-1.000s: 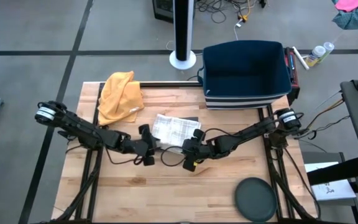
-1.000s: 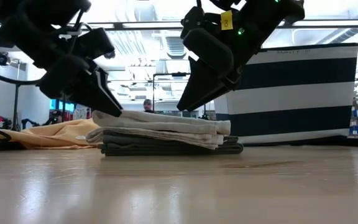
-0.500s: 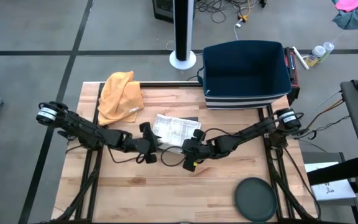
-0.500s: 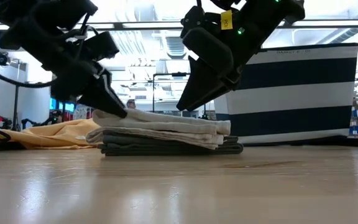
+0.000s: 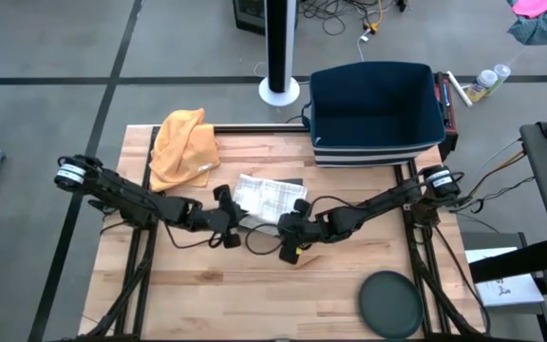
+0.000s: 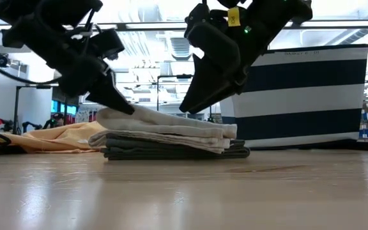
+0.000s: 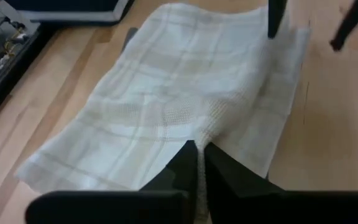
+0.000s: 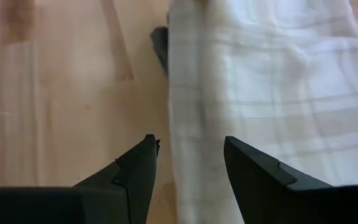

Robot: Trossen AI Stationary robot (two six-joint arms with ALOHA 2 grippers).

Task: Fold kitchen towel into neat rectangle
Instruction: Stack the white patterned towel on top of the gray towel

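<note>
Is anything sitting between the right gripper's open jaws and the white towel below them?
Nothing visible. The right gripper hangs open directly over the white towel edge, with only bare gap between. The left gripper is already shut on the towel's opposite edge.

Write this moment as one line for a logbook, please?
left gripper: shut on white towel edge | right gripper: open, above towel's other edge | towel: folded, lying on dark cloth | orange cloth: untouched
</note>
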